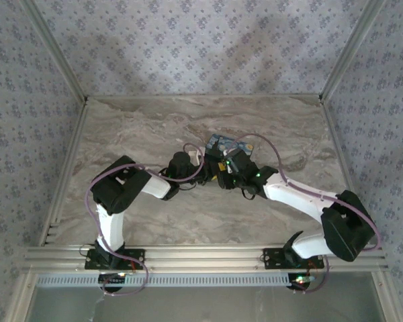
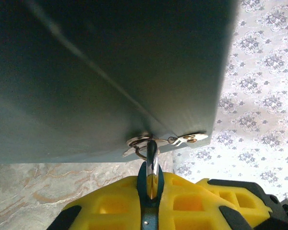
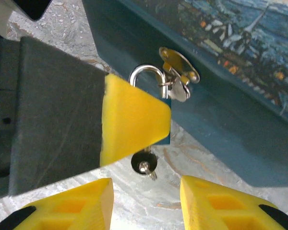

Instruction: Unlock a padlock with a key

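A small blue padlock (image 3: 167, 137) hangs by its silver shackle (image 3: 146, 71) from the metal hasp (image 3: 178, 67) on a dark teal box (image 3: 230, 100). My left gripper (image 2: 151, 191) is shut on the padlock (image 2: 141, 182), one yellow finger on each side of its body. From the right wrist view, that finger (image 3: 129, 120) covers most of the lock. A key (image 3: 144, 163) with a black head sticks out of the padlock's underside. My right gripper (image 3: 146, 206) stands open just below the key, touching nothing. Both grippers meet at the box (image 1: 223, 143) in the top view.
The box sits mid-table on the marble-patterned surface (image 1: 134, 127). Patterned walls enclose the table on three sides. A metal piece of the box's latch hangs at the hasp. Open table lies to the left, right and front of the box.
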Controlling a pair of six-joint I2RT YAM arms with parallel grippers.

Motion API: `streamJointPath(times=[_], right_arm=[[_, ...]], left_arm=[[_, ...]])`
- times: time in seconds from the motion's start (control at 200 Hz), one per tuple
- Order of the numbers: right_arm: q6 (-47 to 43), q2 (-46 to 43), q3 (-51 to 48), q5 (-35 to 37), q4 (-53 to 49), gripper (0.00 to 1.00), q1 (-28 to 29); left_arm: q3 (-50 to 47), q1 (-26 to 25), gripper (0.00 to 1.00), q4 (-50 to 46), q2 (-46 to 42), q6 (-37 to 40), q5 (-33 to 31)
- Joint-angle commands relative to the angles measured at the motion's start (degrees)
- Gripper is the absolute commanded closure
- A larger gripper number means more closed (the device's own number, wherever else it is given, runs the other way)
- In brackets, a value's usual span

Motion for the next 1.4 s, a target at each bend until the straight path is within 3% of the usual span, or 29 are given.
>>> streamJointPath(times=[0.0,0.75,0.849,0.994,1.274,1.399], right_arm=[[-2.8,1.8,2.5,2.1,1.0,0.58,0.3],[-9.6,7.1,7.4,6.3,0.9,0.65,1.4],[-10.1,7.9,8.5,6.4,0.4,0.75,1.8],[-9.8,7.8,8.2,4.6,0.6,1.00,1.7],[-8.0,6.5,6.2,1.3,1.4,1.00,1.3],[-7.4,5.7,5.5,2.0,0.8,0.68,1.4]], left_arm=[[2.3,0.1,0.95,2.3,-1.5,-0.2,2.2],[2.2,0.1,0.95,2.1,-1.9,-0.2,3.1],[2.2,0.2,0.95,2.1,-1.9,-0.2,3.1],[2.0,0.2,0.95,2.1,-1.8,-0.1,3.0],[1.3,0.4,0.95,2.0,-1.8,0.4,2.9],[0.3,0.7,0.95,1.6,-1.8,1.1,2.4]])
